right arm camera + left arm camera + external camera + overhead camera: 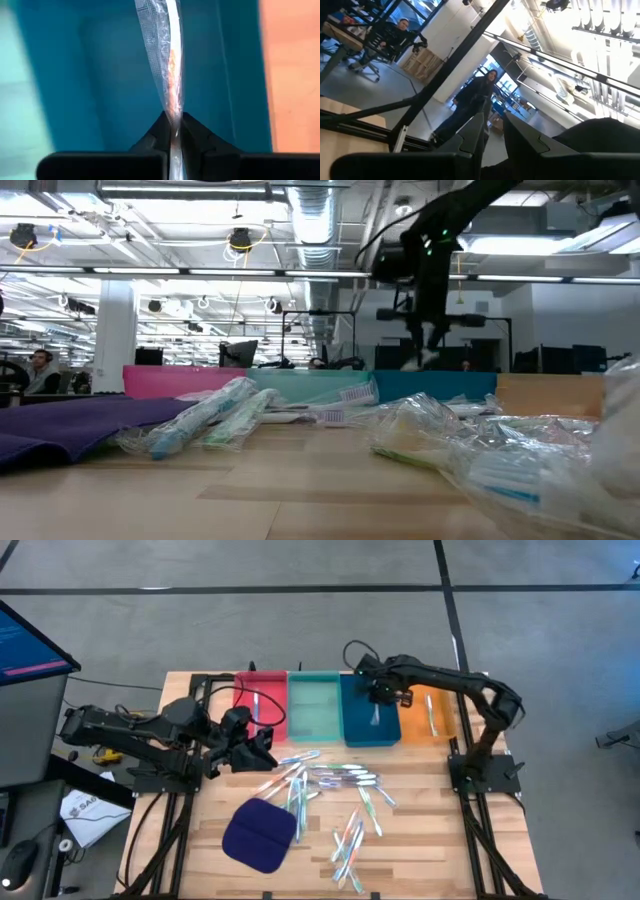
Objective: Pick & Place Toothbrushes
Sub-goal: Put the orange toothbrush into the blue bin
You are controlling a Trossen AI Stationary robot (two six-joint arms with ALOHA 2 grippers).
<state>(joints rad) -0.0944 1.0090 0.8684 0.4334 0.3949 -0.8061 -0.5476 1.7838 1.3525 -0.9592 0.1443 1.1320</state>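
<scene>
My right gripper hangs over the blue tray, pointing down, shut on a toothbrush in a clear wrapper. The low view shows that gripper above the tray row. Several wrapped toothbrushes lie loose on the wooden table, and more lie nearer the front edge. One toothbrush lies in the orange tray. My left gripper is held up off the table beside the red tray, slanting upward toward the room. My right gripper pinches the toothbrush's wrapped end between its two fingers. The fingers come from above, pointing down, and lie across the toothbrush. The toothbrush sticks out sideways from them, toward the front, over the blue tray's floor; I cannot tell whether its free end touches the floor.
Red, teal, blue and orange trays stand side by side along the table's far edge. A dark blue cloth pad lies at the front left. Black frame bars run along both table sides. People show in the room beyond the table.
</scene>
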